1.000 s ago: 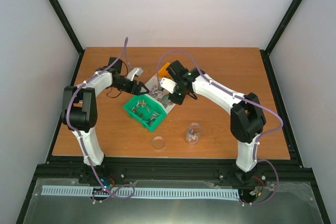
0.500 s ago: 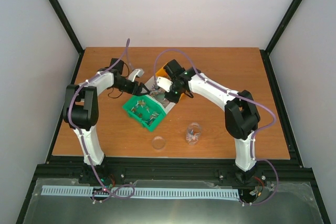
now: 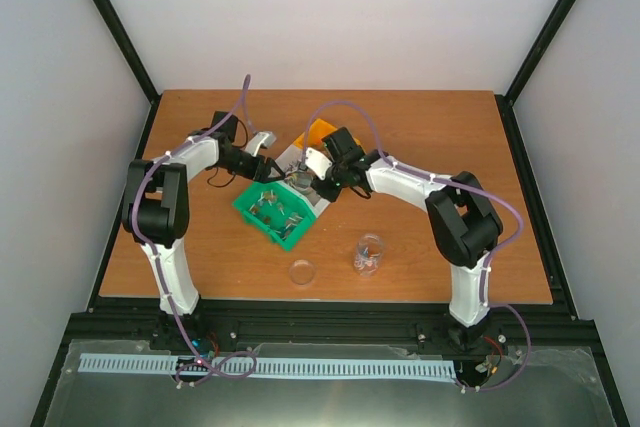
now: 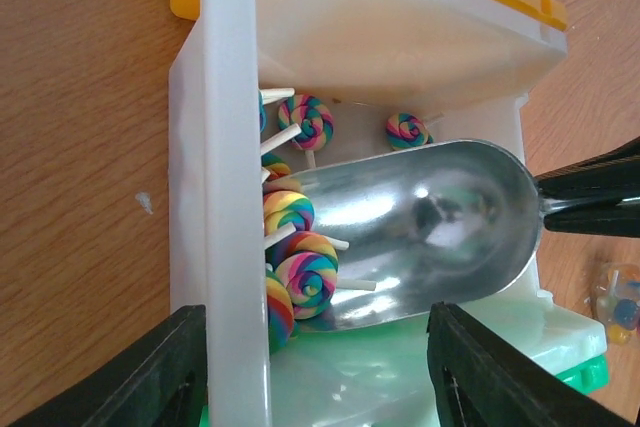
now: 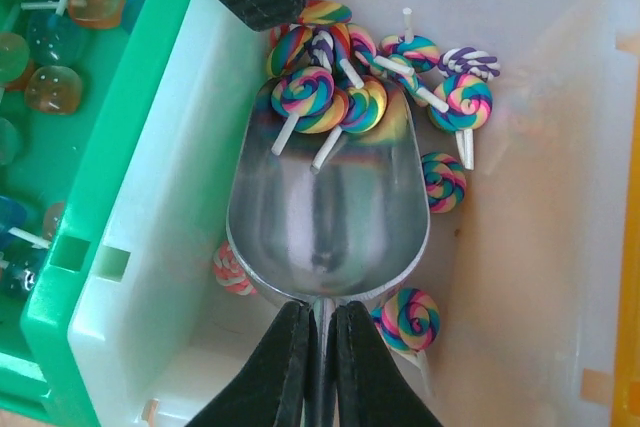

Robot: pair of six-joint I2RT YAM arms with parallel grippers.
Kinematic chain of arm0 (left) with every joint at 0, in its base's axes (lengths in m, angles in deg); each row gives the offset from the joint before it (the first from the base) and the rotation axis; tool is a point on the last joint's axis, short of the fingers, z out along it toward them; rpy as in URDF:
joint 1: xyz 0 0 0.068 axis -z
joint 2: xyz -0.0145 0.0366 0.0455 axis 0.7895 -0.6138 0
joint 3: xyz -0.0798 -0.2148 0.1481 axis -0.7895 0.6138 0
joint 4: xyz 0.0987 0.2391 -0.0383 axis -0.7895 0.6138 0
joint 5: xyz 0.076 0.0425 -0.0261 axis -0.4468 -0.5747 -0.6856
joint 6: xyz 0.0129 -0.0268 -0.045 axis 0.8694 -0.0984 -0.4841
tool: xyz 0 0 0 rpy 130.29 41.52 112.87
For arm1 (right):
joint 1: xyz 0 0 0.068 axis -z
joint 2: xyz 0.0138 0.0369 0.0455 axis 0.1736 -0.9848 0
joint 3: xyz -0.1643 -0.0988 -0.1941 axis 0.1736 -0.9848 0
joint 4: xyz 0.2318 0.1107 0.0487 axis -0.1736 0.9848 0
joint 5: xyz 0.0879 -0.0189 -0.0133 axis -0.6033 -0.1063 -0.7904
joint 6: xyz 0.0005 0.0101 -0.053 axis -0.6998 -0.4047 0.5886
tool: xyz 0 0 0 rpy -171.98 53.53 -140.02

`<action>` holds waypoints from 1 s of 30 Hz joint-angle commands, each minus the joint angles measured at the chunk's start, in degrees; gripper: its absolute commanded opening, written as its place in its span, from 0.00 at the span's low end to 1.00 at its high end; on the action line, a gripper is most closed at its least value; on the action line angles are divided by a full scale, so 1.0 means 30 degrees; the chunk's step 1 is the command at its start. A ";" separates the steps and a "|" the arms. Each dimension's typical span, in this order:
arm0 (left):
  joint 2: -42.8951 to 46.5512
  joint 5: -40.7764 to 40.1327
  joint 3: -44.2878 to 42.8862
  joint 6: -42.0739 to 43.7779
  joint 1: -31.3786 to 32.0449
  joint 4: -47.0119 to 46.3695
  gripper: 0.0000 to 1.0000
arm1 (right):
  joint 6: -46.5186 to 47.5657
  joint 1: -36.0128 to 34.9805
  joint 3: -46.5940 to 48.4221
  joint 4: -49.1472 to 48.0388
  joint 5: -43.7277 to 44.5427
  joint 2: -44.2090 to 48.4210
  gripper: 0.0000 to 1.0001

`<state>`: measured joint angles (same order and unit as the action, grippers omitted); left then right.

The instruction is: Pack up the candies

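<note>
The candies here are rainbow swirl lollipops (image 5: 462,97) lying in a white bin (image 5: 540,247). A few sit at the mouth of a silver scoop (image 5: 325,217). My right gripper (image 5: 320,317) is shut on the scoop's thin handle and holds the scoop low inside the bin. In the left wrist view the scoop (image 4: 430,227) lies against several lollipops (image 4: 305,277) by the bin's wall (image 4: 225,147). My left gripper (image 4: 318,347) is open, its fingers either side of that wall. In the top view both grippers (image 3: 268,167) (image 3: 318,179) meet at the white bin (image 3: 290,159).
A green bin (image 3: 278,212) with round coloured lollipops (image 5: 60,87) stands against the white bin's near side. An orange bin (image 3: 315,132) is behind it. A small clear jar (image 3: 368,253) and its lid (image 3: 302,272) stand nearer the front edge.
My right gripper has moved left and lower, bringing the scoop into the white bin. The left arm has hardly moved.
</note>
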<state>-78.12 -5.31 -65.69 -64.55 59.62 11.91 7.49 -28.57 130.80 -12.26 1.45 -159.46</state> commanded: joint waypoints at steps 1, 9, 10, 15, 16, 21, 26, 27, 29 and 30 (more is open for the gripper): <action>-0.0781 0.1306 -0.0282 0.0940 0.1156 0.1015 0.60 | -0.1522 -0.0069 -0.1432 -0.3404 -0.2196 -0.0146 0.03; -0.1030 0.1184 -0.0518 0.1326 0.0984 0.1723 0.60 | -0.3431 0.0501 -0.4906 -0.9225 -0.4593 0.1951 0.03; -0.1034 0.1232 -0.0548 0.1243 0.0855 0.1708 0.60 | -0.3540 0.0581 -0.5220 -0.9600 -0.4656 0.2200 0.03; -0.1059 0.1414 -0.0799 0.0853 0.0145 0.1639 0.61 | -0.4092 0.0998 -0.7056 -1.1926 -0.5041 0.3419 0.03; -0.1030 0.1440 -0.0854 0.0796 0.0047 0.1650 0.62 | -0.4132 0.1054 -0.7313 -1.2281 -0.5224 0.3584 0.03; -0.0822 0.1470 -0.1014 0.0549 -0.0337 0.1660 0.66 | -0.4206 0.1380 -0.7914 -1.2915 -0.5620 0.3844 0.03; -0.0507 0.1517 -0.1034 0.0473 -0.0620 0.1715 0.69 | -0.3969 0.1810 -0.8650 -1.3285 -0.6112 0.4267 0.03; -0.0449 0.1559 -0.1083 0.0463 -0.0683 0.1736 0.70 | -0.3952 0.1920 -0.8819 -1.3385 -0.6226 0.4346 0.03; -0.0296 0.1691 -0.1168 0.0462 -0.0769 0.1801 0.71 | -0.3834 0.2103 -0.9073 -1.3422 -0.6429 0.4480 0.03; -0.0250 0.1808 -0.1201 0.0462 -0.0822 0.1835 0.72 | -0.3792 0.2191 -0.9169 -1.3413 -0.6497 0.4526 0.03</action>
<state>-80.16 -1.42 -67.09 -63.06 58.20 16.57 -4.36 -23.08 104.51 -48.00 -14.66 -148.46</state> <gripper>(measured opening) 0.711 0.065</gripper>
